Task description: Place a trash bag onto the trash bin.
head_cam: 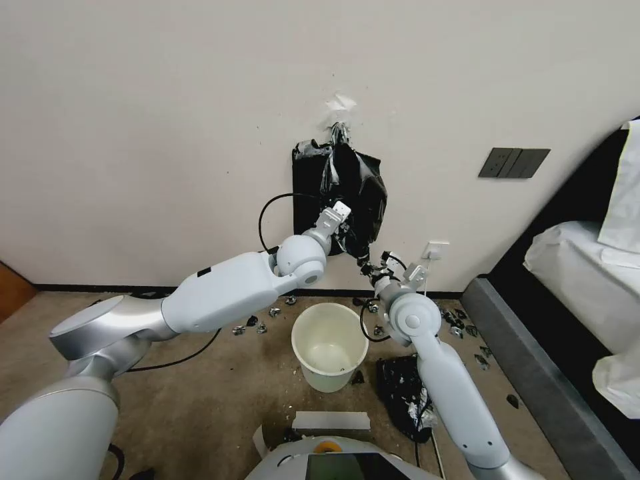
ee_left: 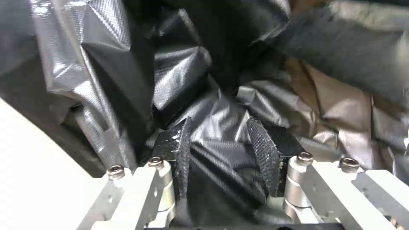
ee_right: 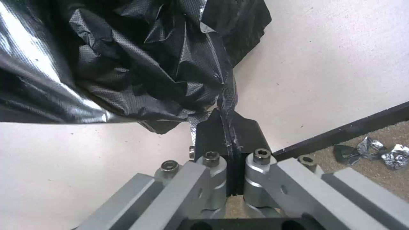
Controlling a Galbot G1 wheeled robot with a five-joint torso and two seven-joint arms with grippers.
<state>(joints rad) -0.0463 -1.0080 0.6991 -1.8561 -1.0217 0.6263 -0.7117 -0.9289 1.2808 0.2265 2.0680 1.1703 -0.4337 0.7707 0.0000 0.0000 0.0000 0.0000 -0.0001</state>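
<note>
Cream-white plastic trash bin (head_cam: 330, 345) stands upright on the tan carpet (head_cam: 200, 387), nearest the robot base, mouth open. Beyond it, the right gripper (ee_right: 230, 140) is closed flat on the lower edge of the black trash bag (head_cam: 353, 193). The left gripper (ee_left: 223, 150) has its pads (ee_left: 260, 150) parted, with bag film between them. The bag hangs on the wall (head_cam: 167, 133) above the bin.

The trash bag (head_cam: 357, 190) is thin, shiny, crinkly black plastic, the trash bin (head_cam: 330, 347) is smooth cream plastic, the left gripper (ee_left: 223, 150) has rough black pads (ee_left: 262, 153) on bare grey metal, and the floor (head_cam: 213, 393) is matt brown carpet.
</note>
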